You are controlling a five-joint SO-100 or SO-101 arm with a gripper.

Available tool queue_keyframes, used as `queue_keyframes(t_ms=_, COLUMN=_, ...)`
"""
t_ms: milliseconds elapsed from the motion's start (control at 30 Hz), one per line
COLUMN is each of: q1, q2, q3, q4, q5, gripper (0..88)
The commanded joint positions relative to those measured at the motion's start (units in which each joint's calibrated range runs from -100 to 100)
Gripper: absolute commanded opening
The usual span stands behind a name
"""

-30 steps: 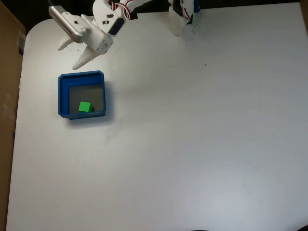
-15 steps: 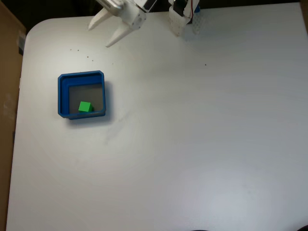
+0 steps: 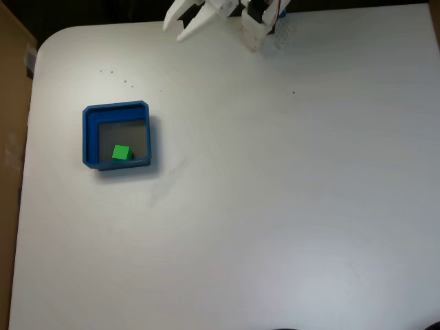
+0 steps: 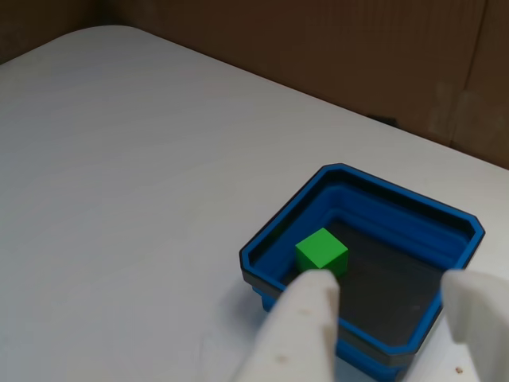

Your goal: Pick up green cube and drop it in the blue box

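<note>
Green cube (image 3: 122, 152) inside blue box (image 3: 89, 134); empty fingers (image 4: 298, 334) partly open, arm base in fixed view alone.

A broad white table (image 3: 289, 206) with a rounded corner took up most of the fixed view, its matt top evenly lit and marked by a few tiny dark specks (image 3: 113, 75) near the far left. Brown cardboard (image 3: 12, 103) stood along its left edge in that view. In the other view a brown cardboard wall (image 4: 334, 56) rose just behind the table's edge.
</note>
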Motion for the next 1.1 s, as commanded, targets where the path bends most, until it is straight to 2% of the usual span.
queue_keyframes(t_ms=0, q1=-0.2, q2=-9.0, q3=6.2, q4=0.2, q5=0.0, gripper=4.0)
queue_keyframes(t_ms=100, q1=-0.2, q2=-13.6, q3=11.7, q4=0.2, q5=0.1, gripper=1.6)
queue_keyframes(t_ms=800, q1=-0.4, q2=-36.2, q3=41.4, q4=-0.6, q5=0.1, gripper=1.6)
queue_keyframes(t_ms=1067, q1=-1.0, q2=-36.6, q3=46.0, q4=-0.7, q5=0.1, gripper=1.5)
